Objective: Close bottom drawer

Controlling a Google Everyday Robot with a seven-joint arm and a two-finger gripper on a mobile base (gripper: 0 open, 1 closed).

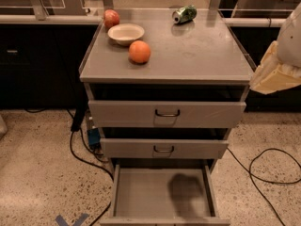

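Observation:
The bottom drawer (162,192) is the lowest of the grey cabinet's three and stands pulled far out toward me. Its plain grey tray is empty, with a dark shadow on its floor. Its front lies at the frame's lower edge and its handle is out of view. The middle drawer (163,149) and the top drawer (167,113) sit slightly out, each with a small dark loop handle. My gripper (275,73), cream-coloured under a white arm, hangs at the right edge beside the cabinet top's right corner, well above and to the right of the bottom drawer.
On the cabinet top (197,51) are an orange (139,52), a white bowl (125,33), a red apple (111,18) and a green can (184,14) lying on its side. Black cables (268,168) trail on the speckled floor at both sides. Dark counters stand behind.

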